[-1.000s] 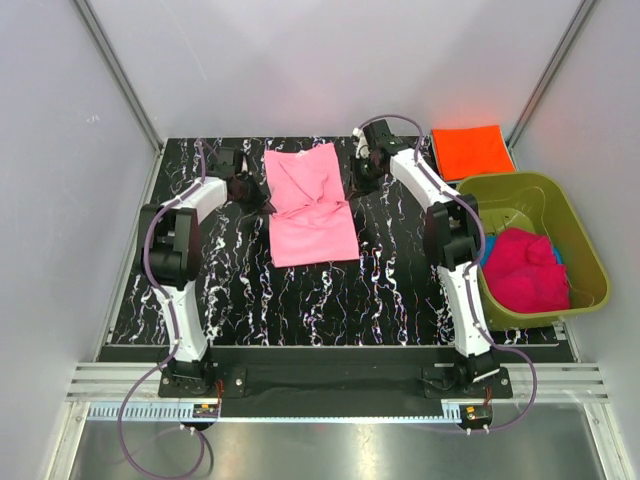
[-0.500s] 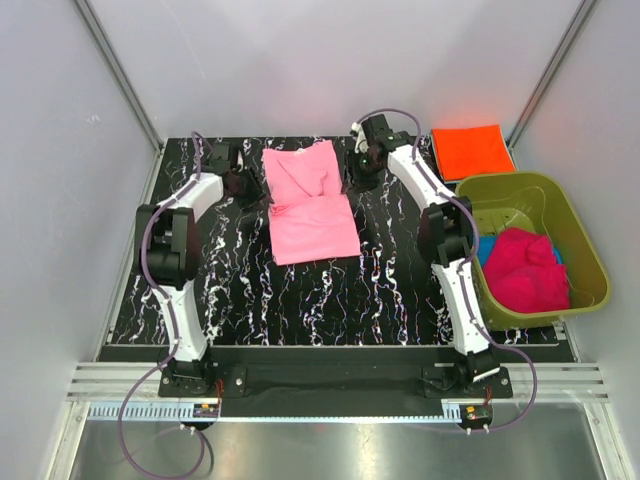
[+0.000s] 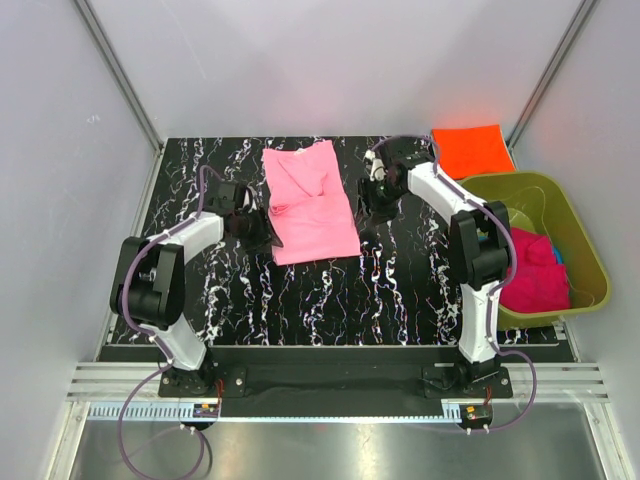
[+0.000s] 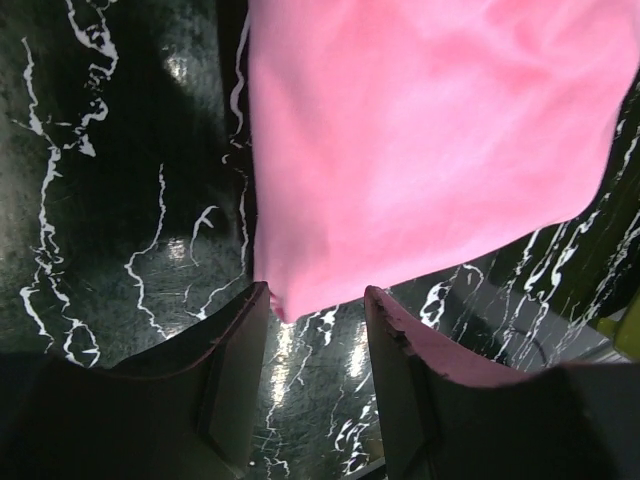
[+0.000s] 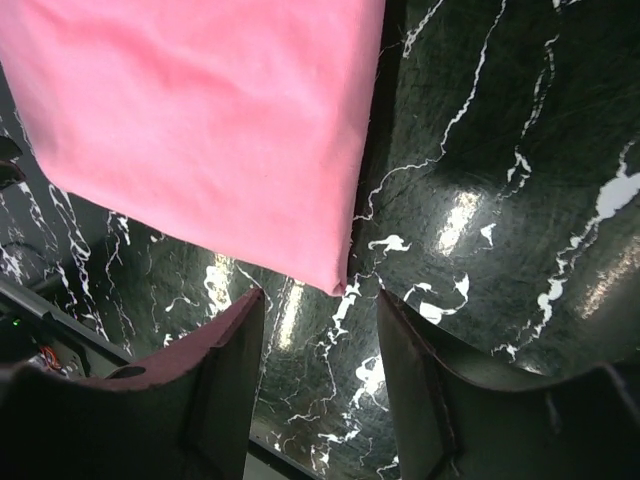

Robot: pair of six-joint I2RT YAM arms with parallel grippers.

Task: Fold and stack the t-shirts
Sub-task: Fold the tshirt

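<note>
When we examined the station, the light pink t-shirt (image 3: 310,205) lay folded on the black marbled table (image 3: 300,300), toward its far middle, with a loose crease across its far half. We found the left gripper (image 4: 316,292) at the shirt's near left corner. Its fingers stood apart with nothing between them, and the corner lay on the table just beyond the tips. We found the right gripper (image 5: 320,295) released as well, low beside the shirt's right edge, with the near right corner resting on the surface ahead of its spread fingers. Neither gripper touched the fabric, as far as we could tell. The bright orange t-shirt (image 3: 472,150) lay folded flat at the table's far right corner, behind the olive-green tub (image 3: 535,195). The magenta t-shirt (image 3: 535,275) sat bunched inside that tub, partly hidden by the right arm.
</note>
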